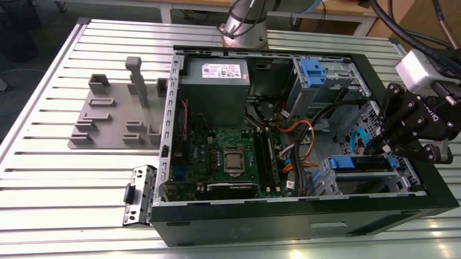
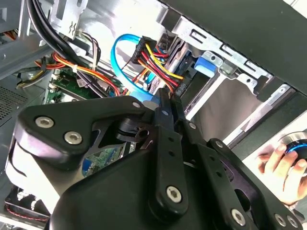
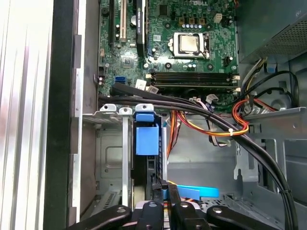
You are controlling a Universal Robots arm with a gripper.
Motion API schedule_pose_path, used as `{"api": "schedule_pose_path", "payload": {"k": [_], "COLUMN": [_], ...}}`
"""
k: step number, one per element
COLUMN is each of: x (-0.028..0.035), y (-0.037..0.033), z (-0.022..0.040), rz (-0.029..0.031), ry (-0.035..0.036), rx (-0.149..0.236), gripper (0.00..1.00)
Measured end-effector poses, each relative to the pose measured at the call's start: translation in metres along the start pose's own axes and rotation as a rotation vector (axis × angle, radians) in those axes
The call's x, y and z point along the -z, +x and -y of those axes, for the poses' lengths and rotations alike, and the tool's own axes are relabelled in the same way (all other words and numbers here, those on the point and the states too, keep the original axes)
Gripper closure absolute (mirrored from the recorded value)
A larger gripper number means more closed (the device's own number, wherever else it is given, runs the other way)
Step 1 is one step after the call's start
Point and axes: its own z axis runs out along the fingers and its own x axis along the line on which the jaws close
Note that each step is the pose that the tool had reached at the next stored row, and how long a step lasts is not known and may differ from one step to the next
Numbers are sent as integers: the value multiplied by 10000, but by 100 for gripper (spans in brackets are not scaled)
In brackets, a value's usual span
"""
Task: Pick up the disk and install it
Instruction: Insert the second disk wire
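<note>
On the slatted table point(image 1: 43, 178), toward its edge on the exterior view's left, a grey holder plate point(image 1: 108, 124) and a small black bracket point(image 1: 138, 194) lie well apart from the work and look to pose no risk. The open computer case point(image 1: 288, 221) takes up the middle of the table. Inside it, the grey box with the white sticker point(image 1: 216, 86) sits against the far wall and the green circuit board point(image 1: 223, 156) lies on the floor of the case. Beside the board runs a loose tangle of orange, red and black cables point(image 1: 299, 145), and that is likely the first hazard: a cable could catch on the claw or get pinched against the bay. The grey cage with the blue tab point(image 1: 317, 81) stands at the far corner on the exterior view's right, apart from the claw. The disk point(image 1: 364, 163) lies flat in the bay at the near corner of the case on that same side, its blue rails showing, and appears at least partly seated. The claw point(image 1: 376, 147) hangs just above it with its fingers point(image 2: 165, 103) drawn together and nothing visibly between them. I cannot tell whether the tips touch the disk. A crooked push here could jam the rails or leave the disk half seated, and the tips are close to the bundle of red and yellow wires point(image 2: 158, 57), which a slip could tug loose. A person's hand point(image 2: 283, 165) rests on a dial outside the case.
</note>
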Motion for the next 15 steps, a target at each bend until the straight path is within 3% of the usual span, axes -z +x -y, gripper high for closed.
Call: {"api": "schedule_pose_path", "payload": {"k": [7,15], "x": [-4,-73], "y": [47,53], "z": [-15,-8], "rz": [4,22], "ry": [-1,0], "rx": [3,4], "gripper": [84,84]}}
